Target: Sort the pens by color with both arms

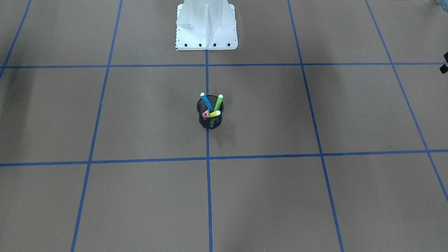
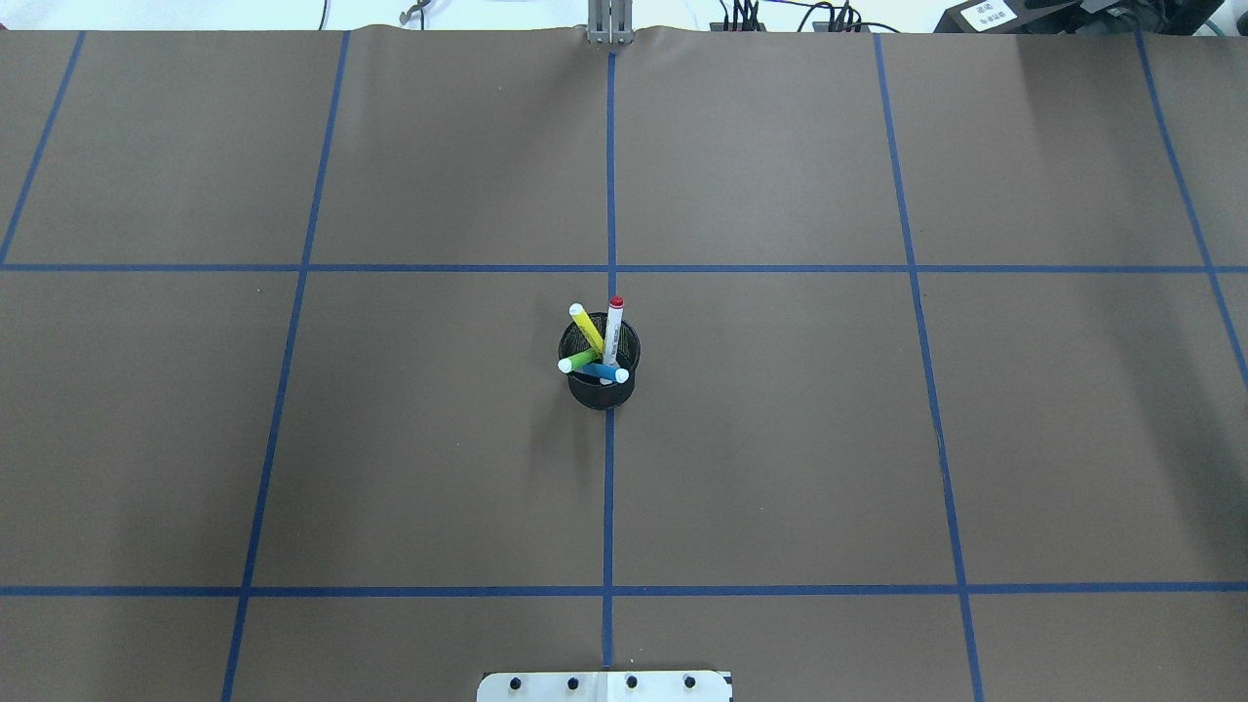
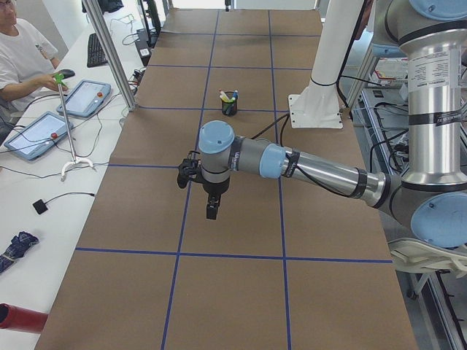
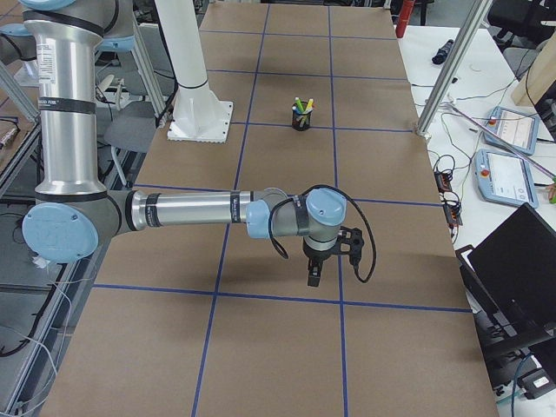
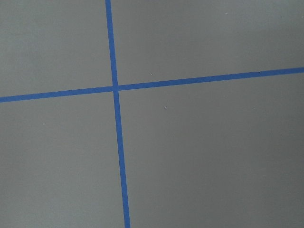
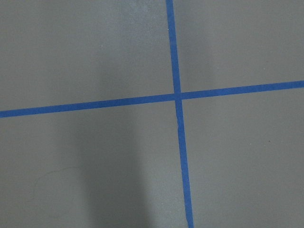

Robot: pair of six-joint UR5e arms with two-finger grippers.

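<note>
Four pens stand in a black mesh cup (image 2: 602,390) at the table's middle: a blue pen (image 2: 609,371), a lime green pen (image 2: 577,362), a yellow pen (image 2: 586,328) and a red-and-white pen (image 2: 613,330). They also show in the front view: blue (image 1: 206,101), green (image 1: 218,102), yellow (image 1: 214,113), red (image 1: 205,114). My left gripper (image 3: 211,208) hangs over the table far from the cup (image 3: 229,103). My right gripper (image 4: 314,274) hangs far from the cup (image 4: 301,117). Both are open. Both wrist views show only taped table.
The white base mount (image 1: 206,28) stands behind the cup. Blue tape lines (image 2: 609,487) divide the brown table into squares. An operator (image 3: 18,62) sits at a side desk with tablets (image 3: 87,98). Metal posts (image 4: 447,74) stand at the table's edge.
</note>
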